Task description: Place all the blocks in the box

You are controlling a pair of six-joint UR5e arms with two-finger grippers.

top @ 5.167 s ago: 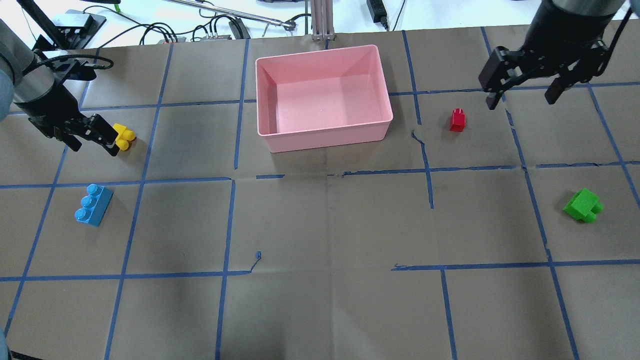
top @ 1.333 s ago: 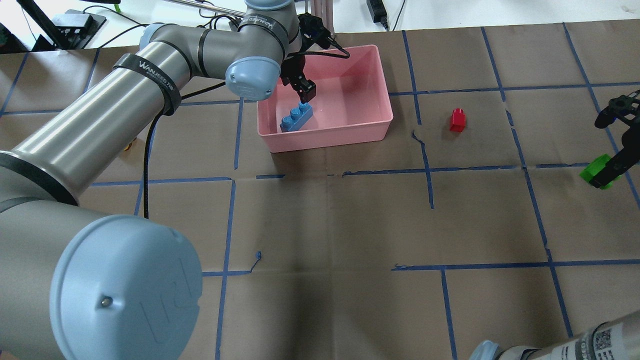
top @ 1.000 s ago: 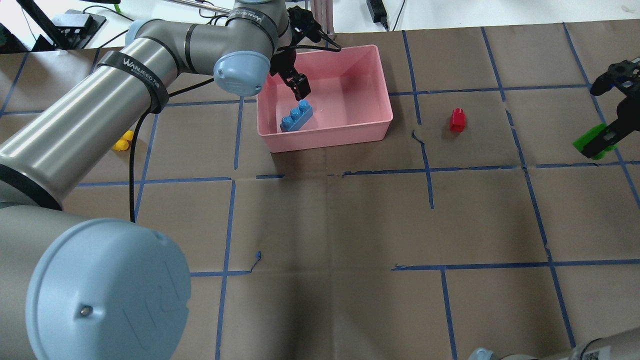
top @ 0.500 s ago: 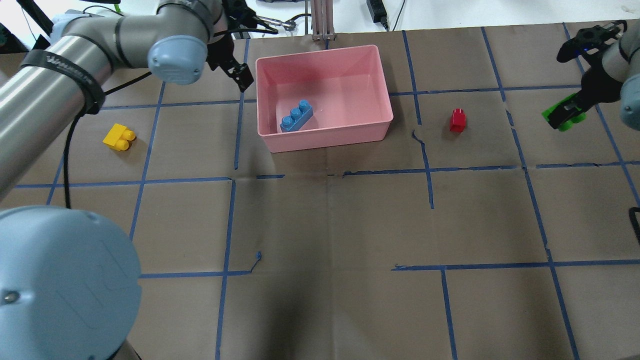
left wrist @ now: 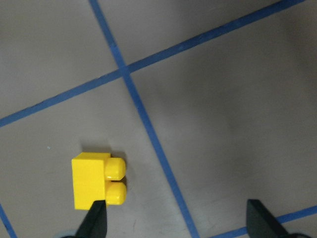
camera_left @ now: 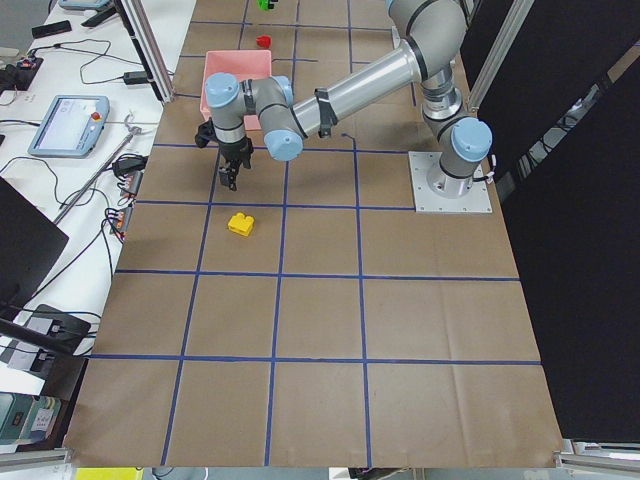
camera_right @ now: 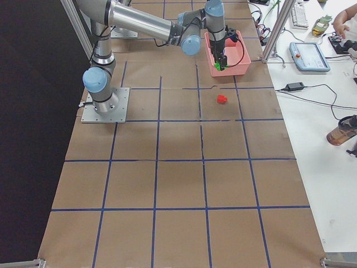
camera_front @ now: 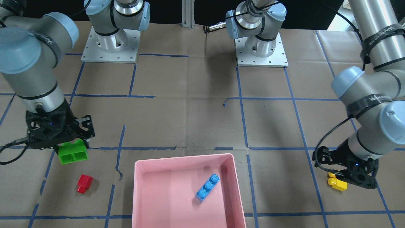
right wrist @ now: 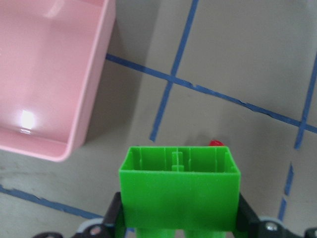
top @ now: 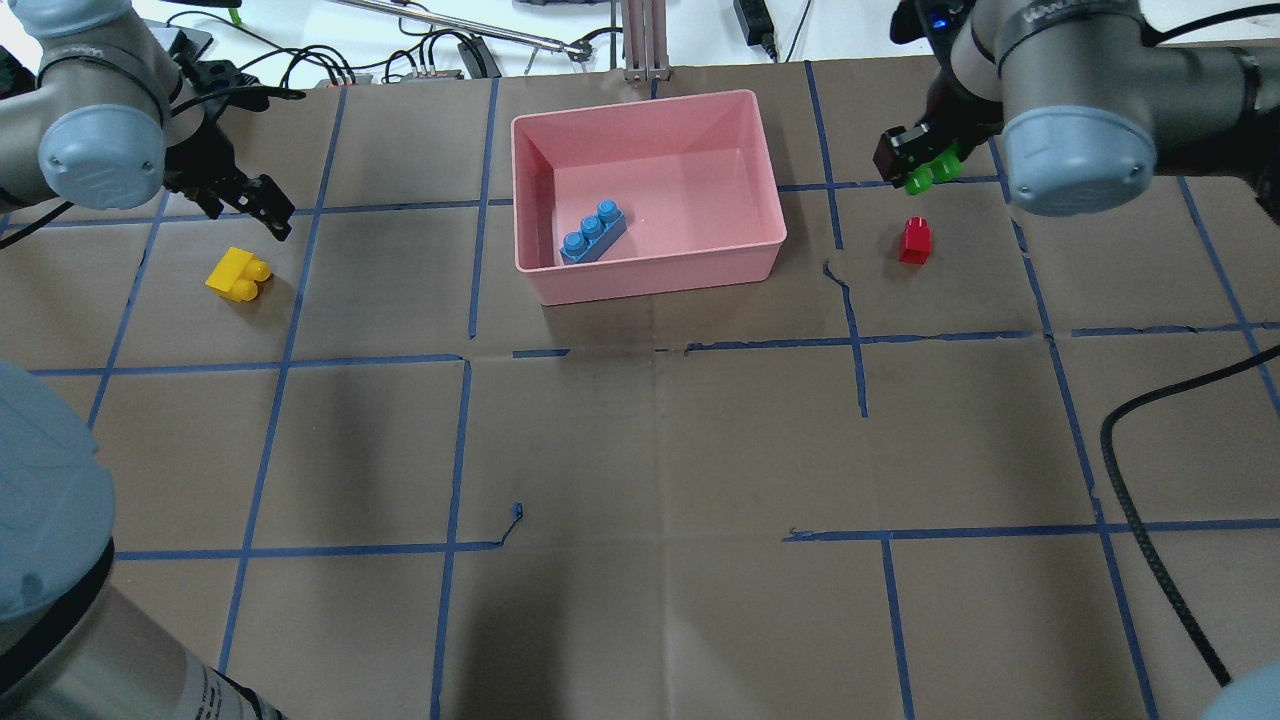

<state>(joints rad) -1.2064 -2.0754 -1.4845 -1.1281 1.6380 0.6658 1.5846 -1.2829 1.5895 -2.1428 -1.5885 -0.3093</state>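
Note:
The pink box (top: 650,275) stands at the table's far middle, the near middle in the front view (camera_front: 183,156). The blue brick (top: 594,232) lies inside it. My left gripper (top: 265,205) is open and empty, just beyond the yellow brick (top: 237,274). In the left wrist view the yellow brick (left wrist: 96,181) lies by one fingertip (left wrist: 96,220). My right gripper (top: 920,165) is shut on the green brick (top: 932,170) and holds it in the air, right of the box. The green brick (right wrist: 179,191) fills the lower middle of the right wrist view. The red brick (top: 914,241) lies on the table just below it.
Brown paper with a blue tape grid covers the table. An aluminium post (top: 645,45) and cables (top: 330,65) sit past the far edge behind the box. Both arm bases (camera_front: 109,47) stand at the robot's side. My right arm's cable (top: 1150,520) hangs over the near right.
My left gripper left the blue brick in the box and moved left to the yellow brick. My right gripper carried the green brick left, toward the box, to above the red brick.

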